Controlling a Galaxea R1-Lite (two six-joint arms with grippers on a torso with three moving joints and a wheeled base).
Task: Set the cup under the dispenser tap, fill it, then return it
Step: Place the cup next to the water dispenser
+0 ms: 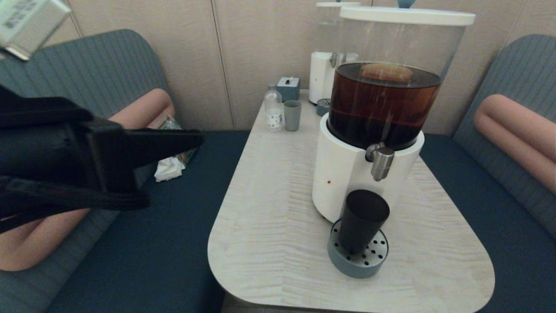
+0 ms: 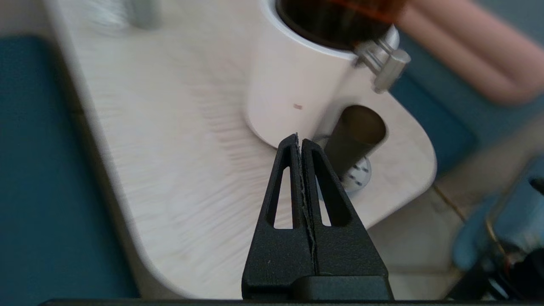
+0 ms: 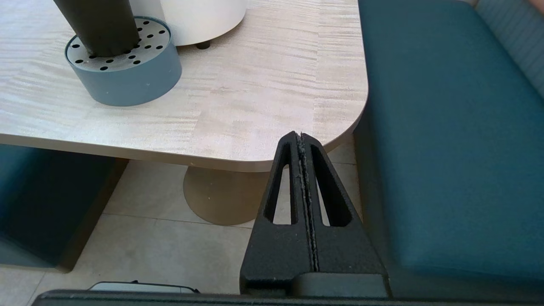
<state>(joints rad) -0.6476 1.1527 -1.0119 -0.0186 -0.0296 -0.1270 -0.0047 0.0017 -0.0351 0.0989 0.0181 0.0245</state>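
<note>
The cup (image 1: pixel 363 219) stands on the round perforated drip tray (image 1: pixel 359 265) right against the white base of the big dispenser (image 1: pixel 347 174), directly under the dispenser tap (image 1: pixel 381 161). My left gripper (image 2: pixel 301 138) hangs in the air well off to that dispenser's left, above the blue bench seat (image 1: pixel 173 243), its fingers pressed flat together on nothing. From my head I see it only as a dark bulk; my left wrist shows the tips meeting, and looks down into the cup's open mouth beside the tap. My right gripper (image 3: pixel 301 135) appears only in its own wrist view: closed tight and empty, low beyond the table corner nearest the drip tray, over tiled floor (image 3: pixel 170 246) and the table's round pedestal foot (image 3: pixel 221 199). The pale wood-grain table (image 1: pixel 269 243) also carries, behind the dispenser, a small grey-green cup (image 1: pixel 292 115), a clear bottle (image 1: pixel 273 108) and a second dispenser (image 1: pixel 323 74), against a beige panelled wall (image 1: pixel 260 52).
</note>
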